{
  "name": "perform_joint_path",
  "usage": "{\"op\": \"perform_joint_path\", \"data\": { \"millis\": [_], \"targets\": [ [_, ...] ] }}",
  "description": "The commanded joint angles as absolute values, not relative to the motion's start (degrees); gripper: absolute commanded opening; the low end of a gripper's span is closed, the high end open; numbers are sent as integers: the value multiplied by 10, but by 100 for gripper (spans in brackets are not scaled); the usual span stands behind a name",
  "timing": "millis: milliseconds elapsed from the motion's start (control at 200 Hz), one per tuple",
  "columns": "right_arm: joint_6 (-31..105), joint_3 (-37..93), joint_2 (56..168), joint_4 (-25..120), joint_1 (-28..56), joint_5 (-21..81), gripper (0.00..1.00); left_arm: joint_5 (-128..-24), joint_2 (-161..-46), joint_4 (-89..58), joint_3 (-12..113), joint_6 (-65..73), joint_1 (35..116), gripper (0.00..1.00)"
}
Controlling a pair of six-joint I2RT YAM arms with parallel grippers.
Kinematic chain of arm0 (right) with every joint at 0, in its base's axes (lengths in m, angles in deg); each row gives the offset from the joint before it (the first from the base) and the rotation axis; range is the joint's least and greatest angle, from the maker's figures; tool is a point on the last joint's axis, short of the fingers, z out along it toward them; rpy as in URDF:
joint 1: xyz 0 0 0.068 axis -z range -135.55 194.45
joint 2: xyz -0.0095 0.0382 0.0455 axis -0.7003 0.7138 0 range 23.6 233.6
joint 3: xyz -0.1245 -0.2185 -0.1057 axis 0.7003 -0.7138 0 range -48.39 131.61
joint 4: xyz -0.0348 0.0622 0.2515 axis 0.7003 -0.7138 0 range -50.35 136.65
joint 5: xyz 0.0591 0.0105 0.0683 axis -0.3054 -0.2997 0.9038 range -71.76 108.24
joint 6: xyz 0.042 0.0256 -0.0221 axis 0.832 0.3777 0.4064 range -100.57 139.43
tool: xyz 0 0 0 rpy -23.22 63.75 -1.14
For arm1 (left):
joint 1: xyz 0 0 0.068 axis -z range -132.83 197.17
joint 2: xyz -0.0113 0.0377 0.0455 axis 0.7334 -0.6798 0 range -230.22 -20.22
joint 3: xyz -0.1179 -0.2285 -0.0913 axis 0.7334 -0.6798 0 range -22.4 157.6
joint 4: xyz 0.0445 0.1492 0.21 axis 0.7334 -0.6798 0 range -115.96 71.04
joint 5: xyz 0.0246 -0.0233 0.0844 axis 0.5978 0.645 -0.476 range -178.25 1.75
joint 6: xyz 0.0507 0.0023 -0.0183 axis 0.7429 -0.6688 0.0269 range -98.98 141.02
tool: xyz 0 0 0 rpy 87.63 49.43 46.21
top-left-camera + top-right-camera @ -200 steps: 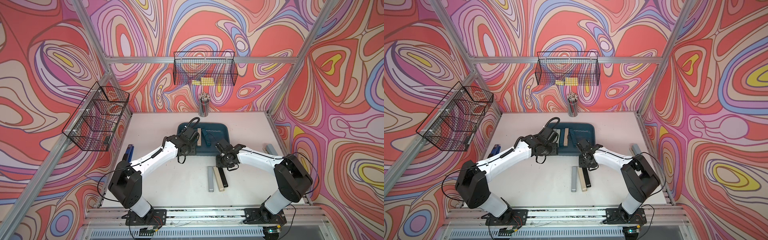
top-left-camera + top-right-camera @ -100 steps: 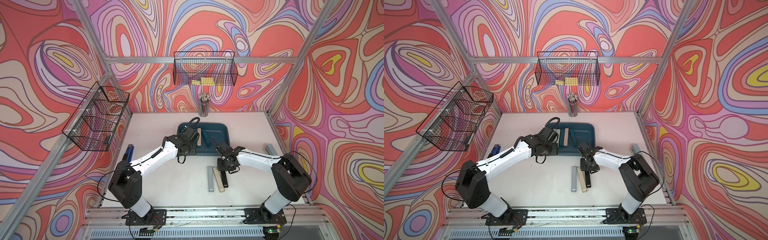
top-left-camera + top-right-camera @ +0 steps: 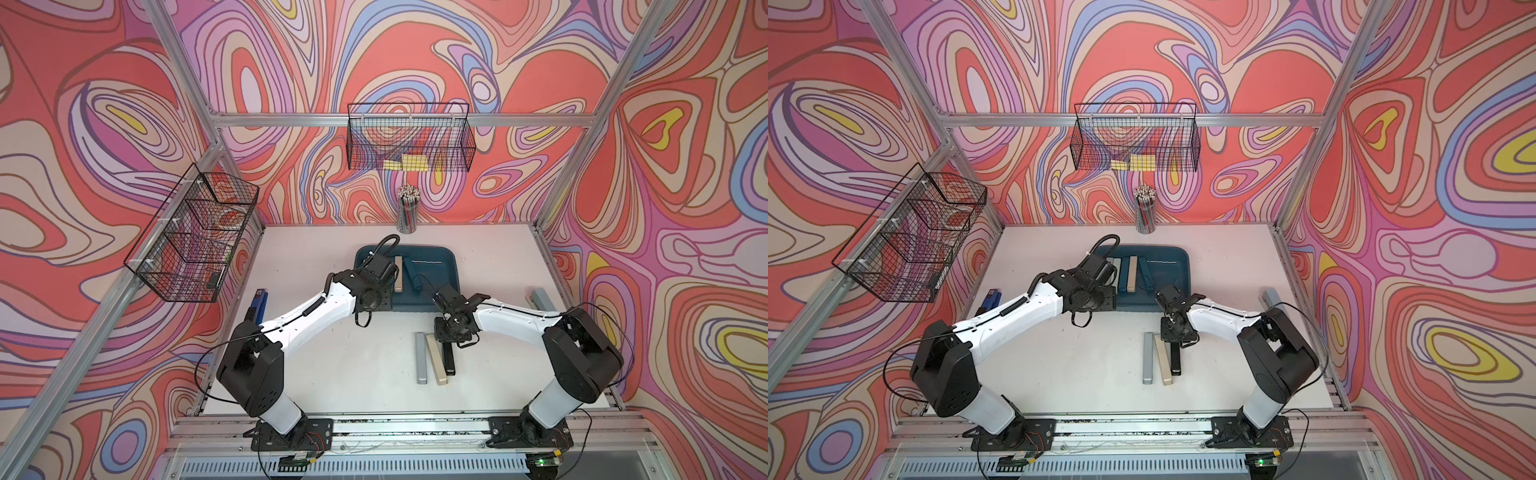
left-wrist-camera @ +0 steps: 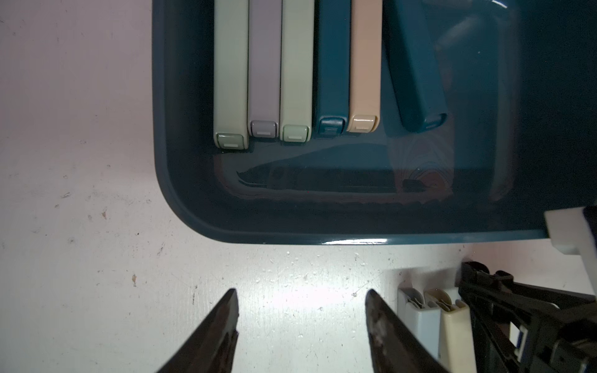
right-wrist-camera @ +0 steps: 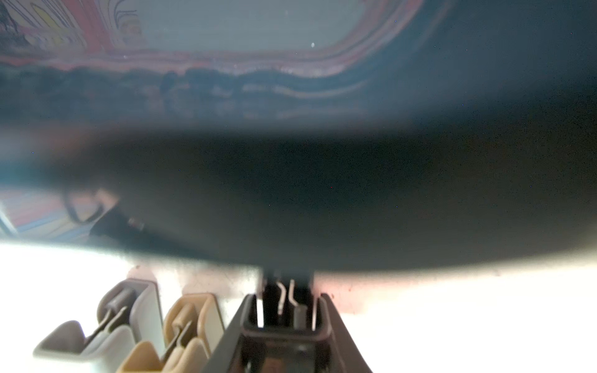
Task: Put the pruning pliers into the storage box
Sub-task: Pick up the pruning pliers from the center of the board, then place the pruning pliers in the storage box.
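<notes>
The dark teal storage box (image 3: 438,286) sits mid-table and holds several pruning pliers side by side (image 4: 297,64), with a teal one (image 4: 416,71) lying askew. In front of it on the table lie three more: grey (image 3: 422,357), beige (image 3: 436,361) and black (image 3: 448,361). My right gripper (image 5: 287,306) is down at the far end of the black pliers (image 5: 287,297) and shut on it. My left gripper (image 4: 302,298) hangs open and holds nothing, over bare table just in front of the box's near rim (image 4: 290,237).
Another grey bar-shaped case (image 3: 540,297) lies by the right edge, and a blue-and-black stapler (image 3: 259,305) by the left edge. A pencil cup (image 3: 406,212) stands at the back. Black wire baskets hang on the left wall (image 3: 195,237) and the back wall (image 3: 409,137).
My right gripper has come toward the front, down onto the black pliers' far end, and has closed on it. The left arm has not moved.
</notes>
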State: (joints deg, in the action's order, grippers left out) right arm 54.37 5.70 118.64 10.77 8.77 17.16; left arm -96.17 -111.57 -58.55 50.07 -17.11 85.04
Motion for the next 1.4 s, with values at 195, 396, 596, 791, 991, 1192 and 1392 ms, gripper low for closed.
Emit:
{"op": "perform_joint_path", "data": {
  "millis": [195,396,596,791,991,1192,1392],
  "targets": [
    [526,109,1162,39,89,153,26,-967,-1101,-590,503,-175,848,63],
    [479,221,1154,-41,90,129,26,-969,-1094,-595,495,-173,848,63],
    [405,352,1211,-69,114,127,26,-979,-1075,-598,481,-172,848,63],
    [338,515,1313,-82,156,132,26,-974,-1054,-598,471,-178,845,63],
    [309,625,1429,-74,179,152,25,-969,-1035,-602,454,-192,845,63],
    [303,694,1509,-68,207,172,24,-969,-1007,-610,438,-205,845,63],
    [302,733,1555,-69,211,187,24,-970,-1009,-613,432,-203,844,63]
  ]
}}
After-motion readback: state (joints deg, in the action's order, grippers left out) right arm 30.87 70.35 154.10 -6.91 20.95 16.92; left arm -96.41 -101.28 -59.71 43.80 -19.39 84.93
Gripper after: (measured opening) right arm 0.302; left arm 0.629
